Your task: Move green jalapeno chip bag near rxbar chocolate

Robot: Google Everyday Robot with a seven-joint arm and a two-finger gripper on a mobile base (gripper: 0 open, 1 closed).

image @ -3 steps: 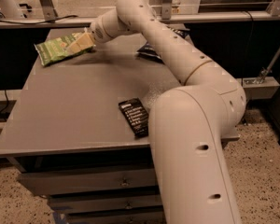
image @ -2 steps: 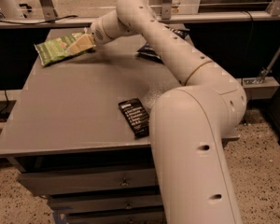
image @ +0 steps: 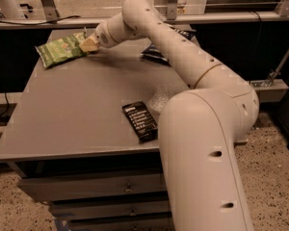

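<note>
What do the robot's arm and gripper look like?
The arm is smooth, cream-white and tubular, with small dark round holes and a thin tan ring at one joint. No cables show on it. The gripper, tan at its tip, is at the far left of the table, by the green jalapeno chip bag.

On table (image: 62,109): jalapeno chip bag (image: 61,49) far left, tool (image: 89,44) at its right edge; rxbar chocolate (image: 140,121) near front, well apart.

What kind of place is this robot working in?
Probably a robotics lab or workshop: grey drawer cabinet as worktop, speckled hard floor, metal framing behind. The hand is at the green chip bag, far left.
</note>
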